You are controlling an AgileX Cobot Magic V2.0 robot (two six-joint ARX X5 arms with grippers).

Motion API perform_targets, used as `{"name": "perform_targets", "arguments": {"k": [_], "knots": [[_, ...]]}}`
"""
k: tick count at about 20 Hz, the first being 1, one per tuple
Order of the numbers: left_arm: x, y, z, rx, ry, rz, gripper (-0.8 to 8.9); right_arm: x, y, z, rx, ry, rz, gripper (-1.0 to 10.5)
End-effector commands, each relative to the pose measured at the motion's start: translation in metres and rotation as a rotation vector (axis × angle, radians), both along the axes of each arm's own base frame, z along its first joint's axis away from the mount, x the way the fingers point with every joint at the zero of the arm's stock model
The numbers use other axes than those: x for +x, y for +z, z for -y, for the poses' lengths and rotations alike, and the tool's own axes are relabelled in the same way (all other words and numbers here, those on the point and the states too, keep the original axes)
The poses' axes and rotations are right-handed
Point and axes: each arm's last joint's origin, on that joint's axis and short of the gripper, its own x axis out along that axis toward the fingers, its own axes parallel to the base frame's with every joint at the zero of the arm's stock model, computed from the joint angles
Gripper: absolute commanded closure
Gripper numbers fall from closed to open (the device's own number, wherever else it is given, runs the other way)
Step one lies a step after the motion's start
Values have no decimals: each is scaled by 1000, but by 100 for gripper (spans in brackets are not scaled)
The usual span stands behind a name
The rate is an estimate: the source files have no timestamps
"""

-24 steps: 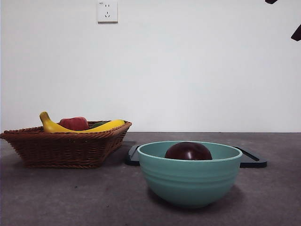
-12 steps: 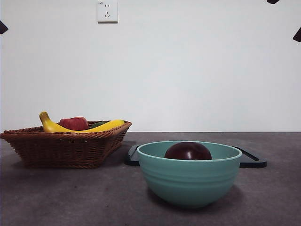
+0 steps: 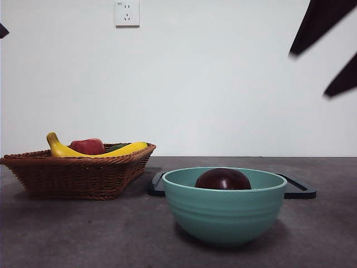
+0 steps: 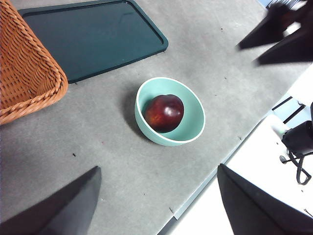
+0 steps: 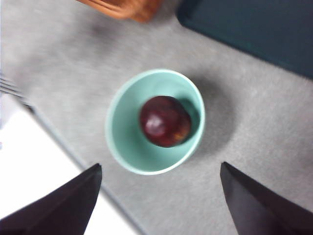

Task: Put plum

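Observation:
The plum (image 3: 223, 178), dark maroon and glossy, lies inside a teal bowl (image 3: 223, 220) at the front middle of the table. The right wrist view looks straight down on the plum (image 5: 165, 121) in the bowl (image 5: 122, 142). My right gripper (image 5: 160, 165) is open, empty and high above it. It shows as two dark jaws at the top right of the front view (image 3: 308, 75). From the left wrist I see the plum (image 4: 164, 112), the bowl (image 4: 194, 110) and the right gripper (image 4: 249, 55). My left gripper (image 4: 157, 168) hangs open and empty, well above the table.
A wicker basket (image 3: 78, 173) at the left holds a banana (image 3: 100, 149) and a red apple (image 3: 87, 146). A dark flat tray (image 3: 298, 190) lies behind the bowl. The table's edge (image 4: 215, 181) runs close beside the bowl. A black tip (image 3: 3, 30) shows at the top left.
The right gripper has dropped into the front view's top right corner, much larger than before. The plum, bowl and basket have not moved.

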Motion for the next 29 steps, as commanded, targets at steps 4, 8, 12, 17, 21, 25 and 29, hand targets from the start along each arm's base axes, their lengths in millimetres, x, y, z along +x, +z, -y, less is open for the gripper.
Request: {"name": "perform_targets", "arguments": {"k": [4,8,12,17,21,25,29], "knots": [[1,3,1,-10,-7,10,439,18,-33,-23,-94,-44,-35,611],[1,3,1,-10,-7,10,439,32,-52,-38,-154,-44,-47,633],[1,3,1,-10,-7,10,439,44,-67,-49,-183,-57,-49,703],[1,3,1,-8,-9,13,439,50,-79,-56,-202,-47,-65,756],[1,3,1,-8,-9,13,439,52,-84,-61,-201,-40,-63,828],[1,3,1,-8,-9,13,439,53,-83,-62,-198,-42,-55,938],[1,3,1,-8,-9,13,439,53,-83,-62,-190,-44,-57,938]]}}
